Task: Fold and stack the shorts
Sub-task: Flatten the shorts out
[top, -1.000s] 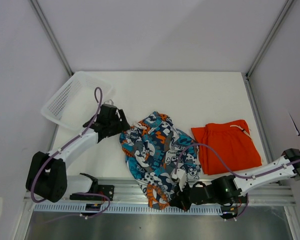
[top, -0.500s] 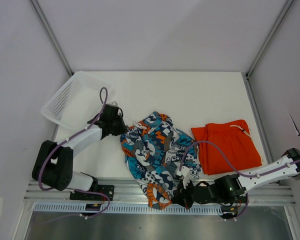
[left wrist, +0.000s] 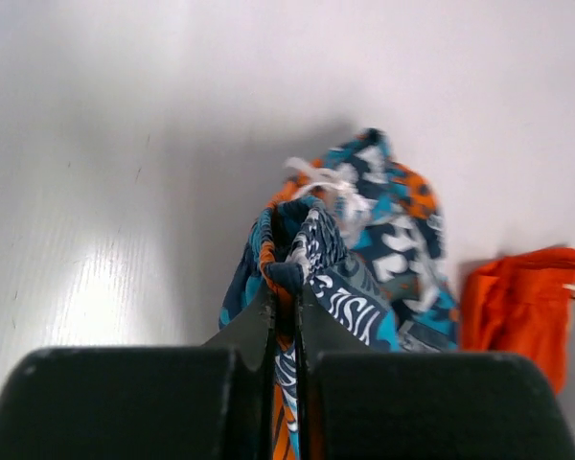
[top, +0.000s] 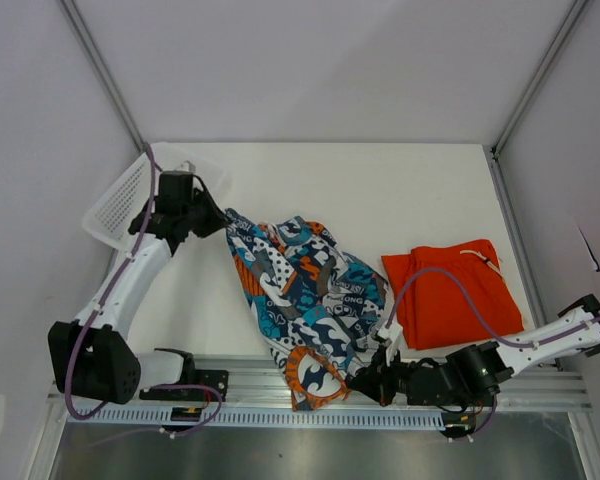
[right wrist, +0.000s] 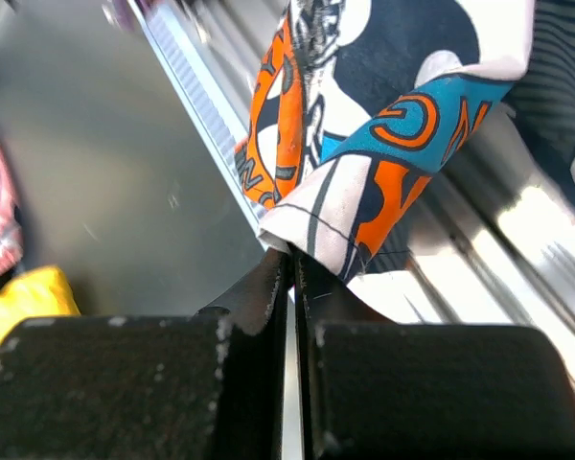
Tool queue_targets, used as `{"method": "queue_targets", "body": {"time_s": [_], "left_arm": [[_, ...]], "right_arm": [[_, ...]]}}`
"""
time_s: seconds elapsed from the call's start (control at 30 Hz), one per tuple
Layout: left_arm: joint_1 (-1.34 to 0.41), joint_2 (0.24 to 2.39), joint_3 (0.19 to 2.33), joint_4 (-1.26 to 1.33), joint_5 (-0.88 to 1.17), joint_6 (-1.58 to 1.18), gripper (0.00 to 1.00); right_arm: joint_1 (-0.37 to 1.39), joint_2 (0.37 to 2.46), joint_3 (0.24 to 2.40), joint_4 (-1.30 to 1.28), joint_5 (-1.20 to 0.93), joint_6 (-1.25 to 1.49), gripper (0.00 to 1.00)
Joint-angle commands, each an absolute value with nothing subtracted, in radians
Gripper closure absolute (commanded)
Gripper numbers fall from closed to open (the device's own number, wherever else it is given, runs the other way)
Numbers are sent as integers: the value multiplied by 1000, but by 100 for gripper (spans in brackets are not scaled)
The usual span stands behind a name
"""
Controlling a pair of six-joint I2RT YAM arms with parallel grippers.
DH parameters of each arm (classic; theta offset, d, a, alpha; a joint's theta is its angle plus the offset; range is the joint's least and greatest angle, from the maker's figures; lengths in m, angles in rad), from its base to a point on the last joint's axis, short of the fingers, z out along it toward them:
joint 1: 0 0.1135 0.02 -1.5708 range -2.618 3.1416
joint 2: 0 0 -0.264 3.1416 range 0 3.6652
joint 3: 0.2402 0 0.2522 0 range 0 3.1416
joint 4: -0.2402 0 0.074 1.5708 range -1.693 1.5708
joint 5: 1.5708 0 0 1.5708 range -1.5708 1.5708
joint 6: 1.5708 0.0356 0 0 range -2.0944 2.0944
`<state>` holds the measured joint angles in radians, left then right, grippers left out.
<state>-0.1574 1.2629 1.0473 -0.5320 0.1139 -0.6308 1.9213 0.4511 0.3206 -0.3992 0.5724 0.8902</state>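
1. Noting your left gripper [top: 218,214] first: its jaws are clenched on a bunched corner of the patterned shorts [top: 310,290]. In the wrist view the cloth is pinched right at the fingertips, and a white drawstring knot sits just beyond them.
2. From that grip, the patterned shorts run away from the left gripper. They are stretched diagonally over the table [top: 400,190] toward its near edge.
3. Your right gripper [top: 365,382] is clamped on the opposite end. A folded hem of blue, orange and white cloth sits between its closed fingertips.
4. The patterned shorts therefore span between your two grippers. The end nearest the right gripper lies over the metal rail [top: 240,385].
5. The orange shorts [top: 455,290] lie flat on the table, beyond the right gripper and slightly to its right.
   - They are just beside the patterned pair.
   - They are well apart from the left gripper, and neither gripper touches them.
6. The white mesh basket [top: 120,200] sits just behind the left gripper's wrist.
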Motion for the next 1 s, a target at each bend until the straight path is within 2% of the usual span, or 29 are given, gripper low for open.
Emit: {"method": "queue_targets", "body": {"time_s": [0.0, 0.1, 0.37, 0.57, 0.77, 0.93, 0.97], "left_arm": [[-91, 1230, 1157, -620, 170, -640, 100], [-52, 1226, 1199, -644, 213, -650, 100], [0, 1232, 1390, -721, 275, -686, 100], [87, 1137, 1364, -588, 391, -807, 100], [91, 1114, 1471, -561, 367, -896, 100], [103, 1095, 1562, -557, 318, -953, 100], [107, 1086, 1563, -552, 311, -962, 100]], "right_arm": [[1936, 433, 385, -399, 649, 853, 100], [1937, 454, 429, -361, 653, 789, 100], [1936, 589, 776, -397, 825, 516, 100], [1879, 571, 870, -307, 1008, 301, 100], [1620, 570, 1064, -287, 890, 167, 100], [1421, 847, 1300, -394, 752, 72, 100], [1331, 885, 1371, -411, 726, 71, 100]]}}
